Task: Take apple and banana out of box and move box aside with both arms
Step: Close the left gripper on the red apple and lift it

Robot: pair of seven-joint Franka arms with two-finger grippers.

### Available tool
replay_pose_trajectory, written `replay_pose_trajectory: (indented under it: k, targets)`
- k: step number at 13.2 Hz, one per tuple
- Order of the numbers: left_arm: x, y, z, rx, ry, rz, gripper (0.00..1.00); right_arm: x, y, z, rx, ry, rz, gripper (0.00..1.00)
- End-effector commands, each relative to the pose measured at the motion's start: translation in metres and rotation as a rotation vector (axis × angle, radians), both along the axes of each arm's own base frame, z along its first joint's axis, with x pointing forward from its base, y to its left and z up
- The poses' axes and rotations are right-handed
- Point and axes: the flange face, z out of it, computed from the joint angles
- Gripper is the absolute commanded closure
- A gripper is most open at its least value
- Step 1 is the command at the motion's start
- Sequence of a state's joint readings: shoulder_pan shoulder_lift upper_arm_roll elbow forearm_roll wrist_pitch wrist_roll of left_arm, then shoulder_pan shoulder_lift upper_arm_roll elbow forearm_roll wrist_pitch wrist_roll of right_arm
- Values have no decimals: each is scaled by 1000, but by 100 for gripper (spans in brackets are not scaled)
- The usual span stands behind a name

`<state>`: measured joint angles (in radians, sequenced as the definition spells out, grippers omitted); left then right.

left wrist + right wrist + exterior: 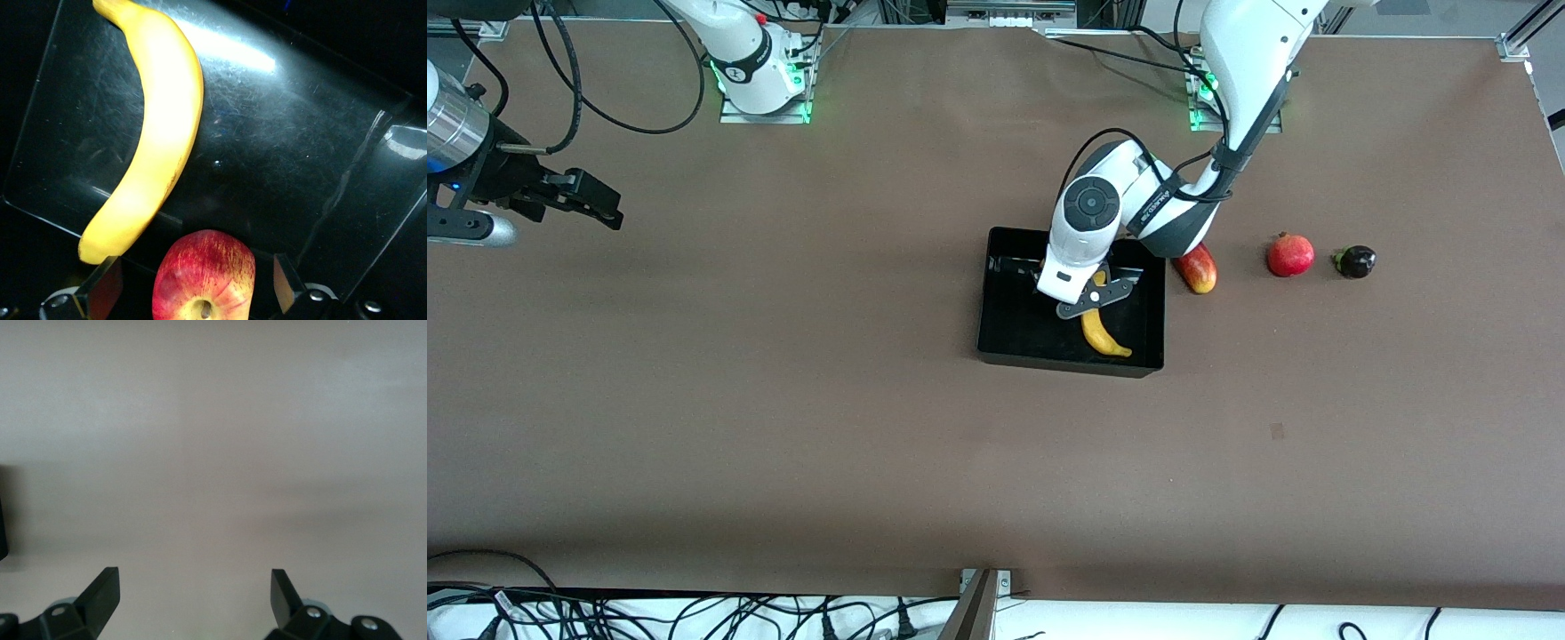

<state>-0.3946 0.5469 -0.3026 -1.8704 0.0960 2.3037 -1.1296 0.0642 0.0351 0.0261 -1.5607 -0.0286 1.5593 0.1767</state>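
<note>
your left tool (1096, 298) was down inside the box (1005, 329), jaws wide open, with the apple (203, 275) sitting between the fingers (100, 288) but not yet pinched. in the left wrist view the apple lay on the box floor, dimple toward the camera, with clear gaps between it and each finger. the banana (150, 130) lay just beside it in the same box, curving away from the apple; in the front view its end stuck out from under the tool toward the camera, and the apple itself was hidden by the arm.

your right tool (583, 200) waited, open and empty, over bare table (783, 400) toward the right arm's end, well apart from the box.

a mango (1197, 268) lay on the table just beside the box, with a pomegranate (1290, 255) and a small dark fruit (1355, 261) farther toward the left arm's end.

the step in hand looked like the first pick: the apple. both fruits were in the box and the box was unmoved, so the task was barely begun. next you would likely need to close the left tool squarely on the apple, taking care that the finger on the banana's side did not catch the banana's end, then lift straight up over the wall before carrying it out.
</note>
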Motion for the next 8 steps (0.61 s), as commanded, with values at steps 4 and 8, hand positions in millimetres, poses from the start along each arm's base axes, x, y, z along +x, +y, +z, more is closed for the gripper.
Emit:
replay_pose_trajectory:
  k: [4,8]
  targets:
    - [-10,0,-22,-9,-16,-11,0,0,2,5,-9,-4,5,0]
    - [-16,-6,-26,-18,-11,-10,74,0,2,5,-9,-2,5,0]
